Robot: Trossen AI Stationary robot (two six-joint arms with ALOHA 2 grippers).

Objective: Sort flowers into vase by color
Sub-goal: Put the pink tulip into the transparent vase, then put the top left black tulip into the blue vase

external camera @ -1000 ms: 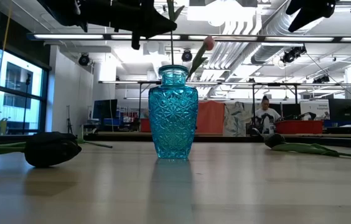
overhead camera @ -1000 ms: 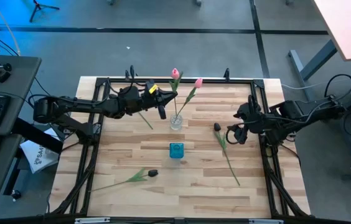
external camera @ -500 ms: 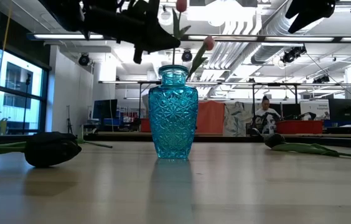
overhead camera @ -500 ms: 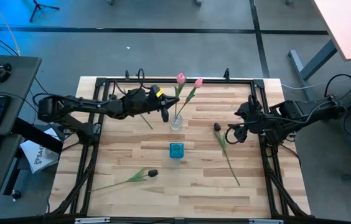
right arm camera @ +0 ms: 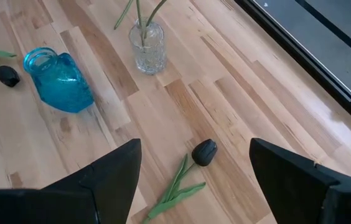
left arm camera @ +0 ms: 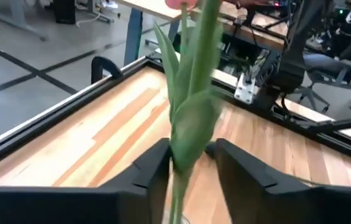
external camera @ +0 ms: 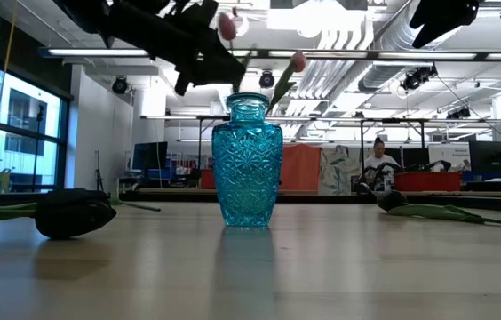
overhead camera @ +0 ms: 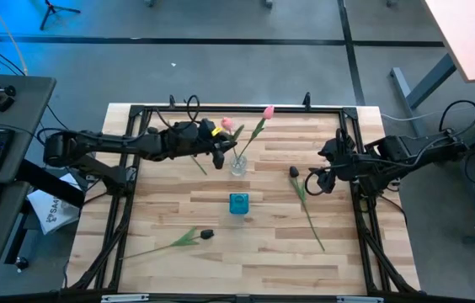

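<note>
My left gripper (overhead camera: 221,154) is opening around a pink tulip (overhead camera: 227,124) just left of the clear glass vase (overhead camera: 237,165). The tulip leans toward the table's left. A second pink tulip (overhead camera: 268,111) stands in that vase by its stem. The blue vase (overhead camera: 238,203) stands nearer, mid-table. One dark tulip (overhead camera: 293,172) lies right of centre, another (overhead camera: 206,233) near the front left. My right gripper (overhead camera: 314,181) hangs open and empty above the right-hand dark tulip (right arm camera: 204,152). My left gripper has the pink tulip's stem and leaf (left arm camera: 188,134) between its two fingers (left arm camera: 154,171), well below the head. The fingers lie across the stem. The tulip is lowered and tilted, and its lower stem (left arm camera: 175,202) runs down toward the clear vase; its end is hidden.
A loose green stem (overhead camera: 196,161) lies under my left arm. A black frame (overhead camera: 221,109) borders the table's far edge and sides. Bare wood lies between the blue vase and the near edge (overhead camera: 246,269).
My left gripper has gone down, tipping as it went. The pink tulip it is letting go of has gone from nearly upright to leaning left, and its head is now lower and closer to the gripper.
</note>
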